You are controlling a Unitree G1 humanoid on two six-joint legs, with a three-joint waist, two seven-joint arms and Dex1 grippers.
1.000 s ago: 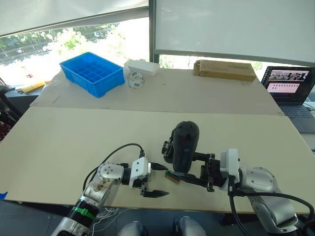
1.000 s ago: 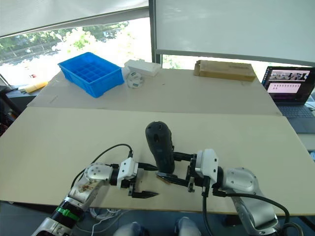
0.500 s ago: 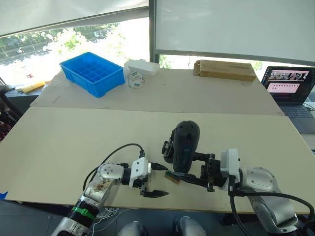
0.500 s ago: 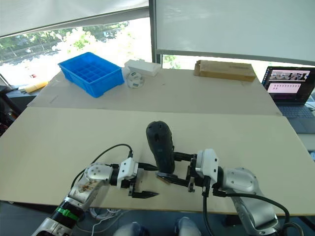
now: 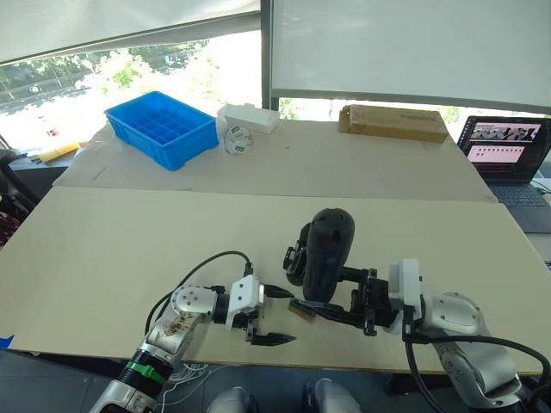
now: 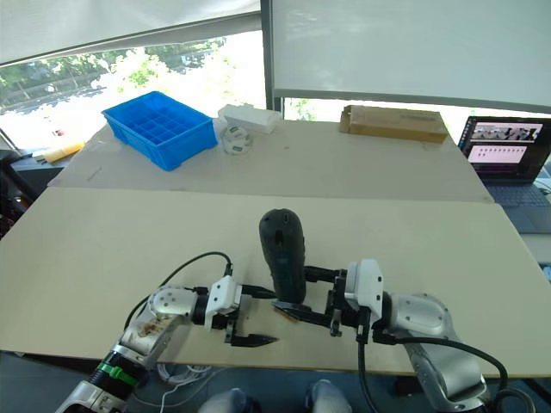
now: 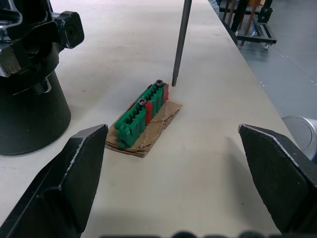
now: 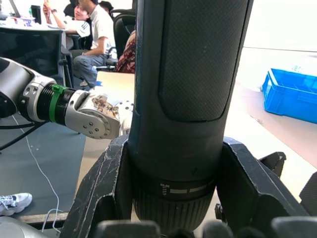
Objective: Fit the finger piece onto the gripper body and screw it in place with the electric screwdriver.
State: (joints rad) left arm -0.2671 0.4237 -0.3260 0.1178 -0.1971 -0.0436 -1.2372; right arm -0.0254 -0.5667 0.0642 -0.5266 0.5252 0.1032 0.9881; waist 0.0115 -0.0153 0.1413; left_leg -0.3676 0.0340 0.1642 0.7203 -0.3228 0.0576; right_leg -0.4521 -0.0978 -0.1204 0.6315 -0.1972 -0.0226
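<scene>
My right gripper [image 5: 325, 297] is shut on the electric screwdriver [image 5: 325, 251], a thick black cylinder that it holds upright near the table's front edge. The screwdriver's thin metal bit [image 7: 181, 42] points down, with its tip just beside the far end of a small green-and-tan block [image 7: 143, 118]. The black gripper body [image 7: 29, 84] with its round base stands on the table right behind the screwdriver, to the left of the block. My left gripper [image 5: 282, 316] lies open at the table's front edge, its fingers facing the block. The finger piece is hidden.
At the back of the table stand a blue compartment bin [image 5: 161, 127], a white box [image 5: 248, 118], a tape roll [image 5: 235, 140] and a long cardboard box [image 5: 393, 122]. An open laptop [image 5: 508, 151] is at the far right. People [image 8: 94, 34] sit beyond the table.
The screwdriver's top has shifted slightly to the right in my right gripper. My left gripper has not moved.
</scene>
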